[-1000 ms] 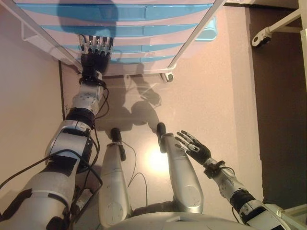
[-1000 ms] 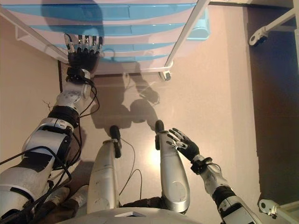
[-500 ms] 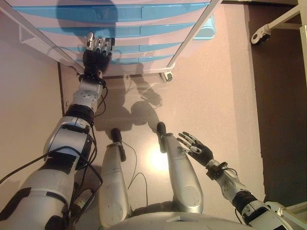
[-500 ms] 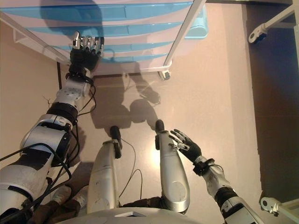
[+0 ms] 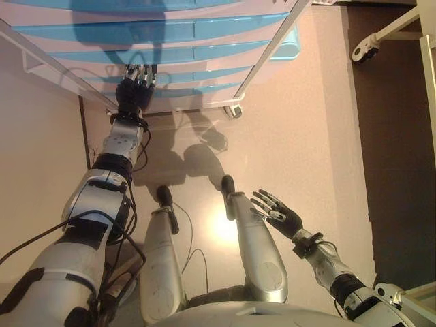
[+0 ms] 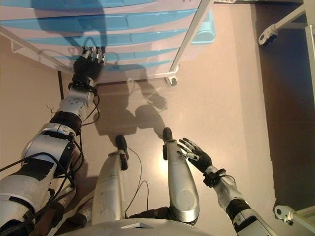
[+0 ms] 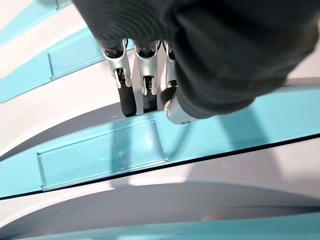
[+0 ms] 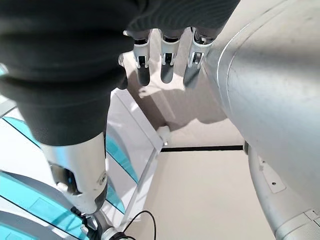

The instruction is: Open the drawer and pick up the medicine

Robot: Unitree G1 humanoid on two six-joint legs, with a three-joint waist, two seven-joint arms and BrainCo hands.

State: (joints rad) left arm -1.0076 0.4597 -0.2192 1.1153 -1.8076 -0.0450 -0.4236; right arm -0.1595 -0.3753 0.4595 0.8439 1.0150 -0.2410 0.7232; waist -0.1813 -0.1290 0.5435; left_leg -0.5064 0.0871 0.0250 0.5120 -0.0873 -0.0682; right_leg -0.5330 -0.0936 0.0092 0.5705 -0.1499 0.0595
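A white-framed drawer unit [image 5: 204,41] with several blue drawer fronts stands at the far side of the floor; all of them look closed. My left hand [image 5: 133,92] reaches out to one of the lower drawers. In the left wrist view its fingers [image 7: 127,100] are bent, with their dark tips at the upper edge of a blue drawer front [image 7: 210,135] beside a clear label holder [image 7: 100,155]. My right hand [image 5: 281,212] hangs low at my right side, open with fingers spread, holding nothing. No medicine shows in any view.
The unit stands on castors, one at its near right corner [image 5: 234,110]. A second white frame with a castor [image 5: 364,48] stands at the far right over a dark floor strip [image 5: 395,170]. A black line [image 5: 84,136] runs along the floor at left.
My left hand has bent its fingers at the drawer unit, and its fingertips now meet a lower drawer front. The camera has shifted a little. The right hand has hardly moved.
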